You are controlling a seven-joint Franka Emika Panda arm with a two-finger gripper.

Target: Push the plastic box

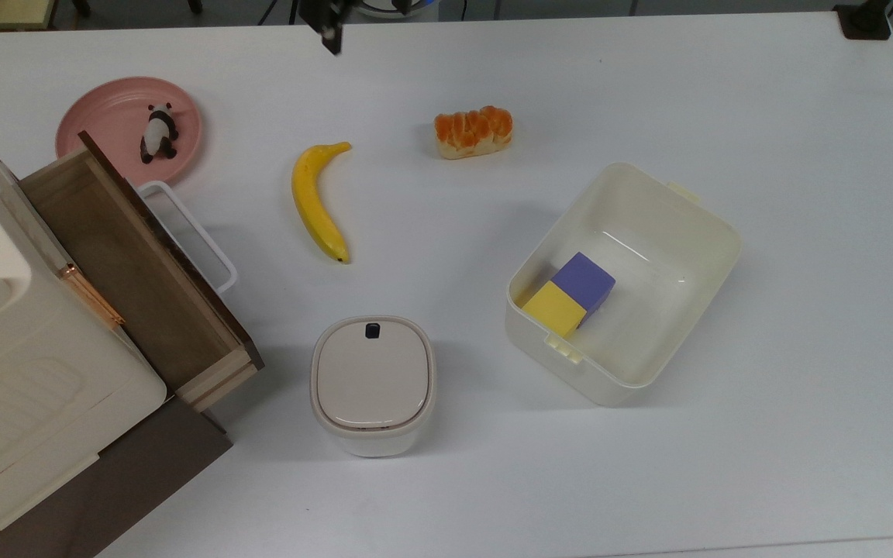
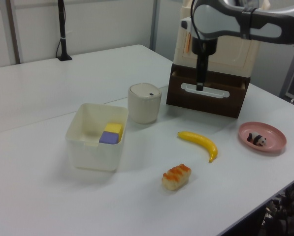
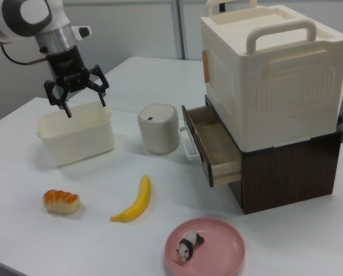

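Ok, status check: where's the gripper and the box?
Gripper open, raised, holding nothing. Plastic box untouched on table, purple block and yellow block inside. Nothing against its sides.

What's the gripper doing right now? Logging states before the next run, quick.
Gripper: open, holding nothing, raised in the air, clear of the plastic box.
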